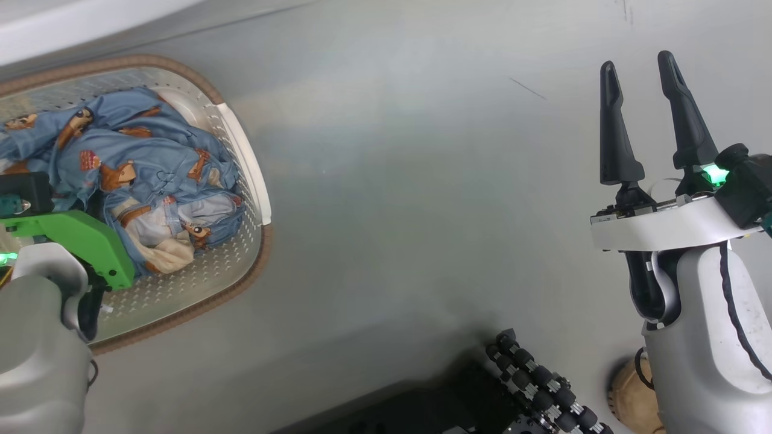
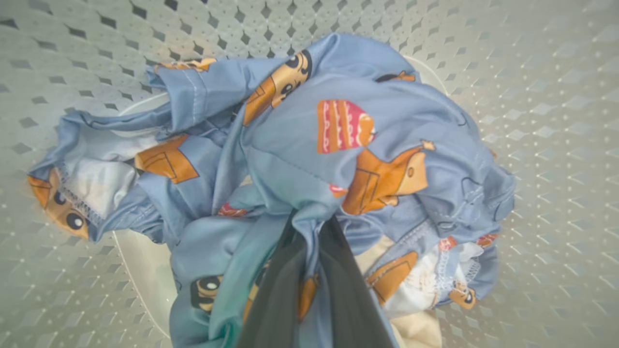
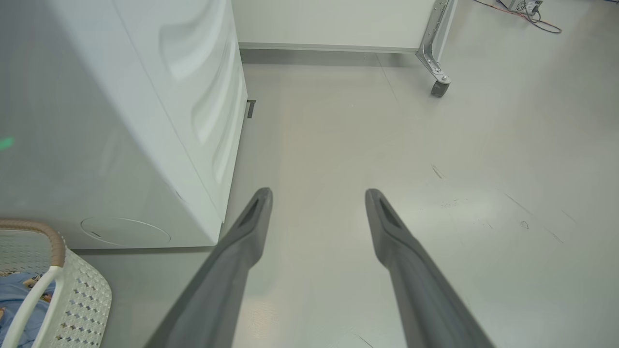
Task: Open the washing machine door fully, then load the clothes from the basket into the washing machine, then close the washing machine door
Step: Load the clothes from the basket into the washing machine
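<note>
The left gripper [image 2: 309,224] clamps one thin fold of clothes [image 2: 338,159], lower centre, which may slip on lifting; right gripper [image 1: 645,72] gapes.

Clothes [image 1: 145,175]: light blue garments printed with orange-brown cartoon figures, pale lining exposed in places, crumpled in one heap inside the basket [image 1: 243,150]. Basket: cream-white perforated plastic with a brown woven-look rim, upright on the floor. A bunched fold of the heap is pinched between the closed left gripper [image 2: 312,227] fingers. Washing machine [image 3: 121,121]: white cabinet, standing near the basket.
</note>
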Motion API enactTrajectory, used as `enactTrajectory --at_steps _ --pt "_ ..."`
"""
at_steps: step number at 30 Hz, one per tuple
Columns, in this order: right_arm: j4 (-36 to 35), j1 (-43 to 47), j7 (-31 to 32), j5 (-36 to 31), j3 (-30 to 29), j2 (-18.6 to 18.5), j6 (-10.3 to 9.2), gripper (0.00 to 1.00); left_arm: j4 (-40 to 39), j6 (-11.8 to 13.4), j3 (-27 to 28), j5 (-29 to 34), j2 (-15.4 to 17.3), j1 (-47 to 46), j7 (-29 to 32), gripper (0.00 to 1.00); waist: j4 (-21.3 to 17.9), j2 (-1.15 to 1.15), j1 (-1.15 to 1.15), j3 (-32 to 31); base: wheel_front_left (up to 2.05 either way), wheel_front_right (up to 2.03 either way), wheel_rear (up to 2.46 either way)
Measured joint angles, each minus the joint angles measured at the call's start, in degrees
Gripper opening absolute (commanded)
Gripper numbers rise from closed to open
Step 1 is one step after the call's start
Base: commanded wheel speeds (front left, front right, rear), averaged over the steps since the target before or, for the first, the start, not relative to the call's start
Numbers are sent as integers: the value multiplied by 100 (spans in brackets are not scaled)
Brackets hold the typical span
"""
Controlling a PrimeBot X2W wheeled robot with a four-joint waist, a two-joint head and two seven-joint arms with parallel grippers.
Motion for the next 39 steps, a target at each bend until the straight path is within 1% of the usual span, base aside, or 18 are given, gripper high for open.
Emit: enactTrajectory --at_steps 6,12,16,27,32,34,39 --pt "118 -5 0 -3 -8 0 1 100 -1 0 2 -1 -219 95 -846 0 147 0 0 -300 0 0 0" --pt "209 -53 0 -58 -164 -4 1 100 16 0 -3 -77 -558 351 -1510 0 356 0 0 -695 0 0 0" --pt "294 -58 0 -100 -266 -5 1 100 -5 0 -3 -167 -687 478 -1962 0 530 0 0 -979 0 0 0" --pt "501 26 0 -156 -493 -13 1 100 -464 0 363 -208 -812 924 -1969 0 1017 0 -1 -1835 0 0 0" --pt "616 260 0 -190 -508 -14 1 100 -1284 10 714 -180 -854 1112 -1949 0 1209 0 0 -2250 0 0 0" --pt "662 378 0 -209 -512 -13 1 100 -1563 51 827 -146 -876 1218 -1950 0 1279 0 -1 -2419 0 0 0" --pt "743 634 0 -212 -523 -13 1 100 -2157 145 1020 135 -970 1637 -1950 0 1422 0 -1 -2846 0 0 0"
